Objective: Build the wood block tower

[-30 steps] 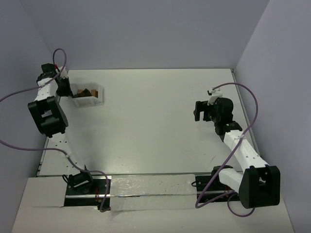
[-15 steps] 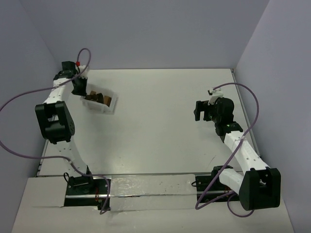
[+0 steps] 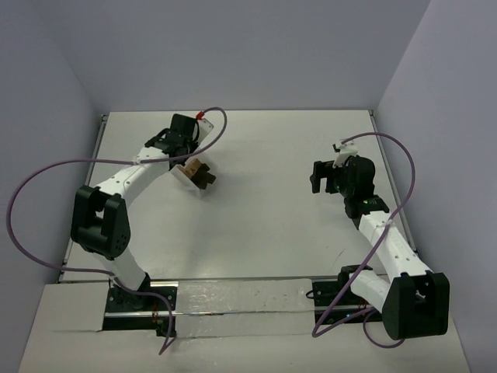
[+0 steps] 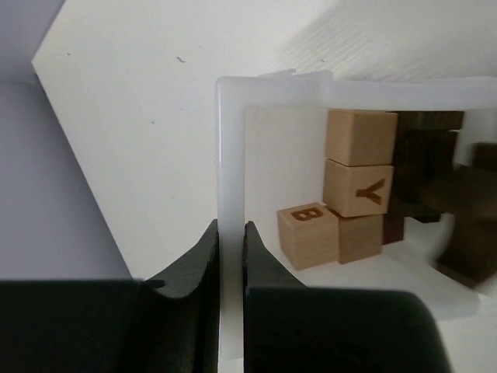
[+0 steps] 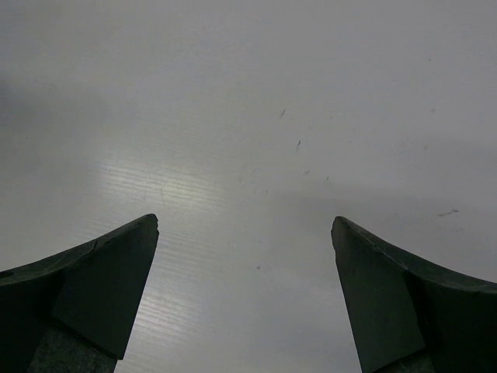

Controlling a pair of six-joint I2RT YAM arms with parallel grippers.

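Left gripper (image 4: pixel 231 233) pinches the thin white wall of the plastic container (image 4: pixel 231 155), one dark finger on each side of it, pressed close with only the wall between them. From above, this arm reaches over the left-far part of the table (image 3: pixel 264 225), and the container (image 3: pixel 189 172) seems tilted under the gripper, its open side turned toward the middle of the table.

The wood blocks (image 4: pixel 361 186) are gathered at one end of the container, some dark ones tumbling out of it. I can see a tan block with the letter B (image 4: pixel 308 233), beside it a tan block with the letter Y (image 4: pixel 357 189), two more tan blocks (image 4: pixel 361 137) touching that one, and some dark brown blocks (image 4: pixel 435 155) further in, partly blurred.

On the other side, the right gripper (image 5: pixel 245 225) has its jaws spread wide, with nothing between them, only bare table surface below. It stays well apart from the container.
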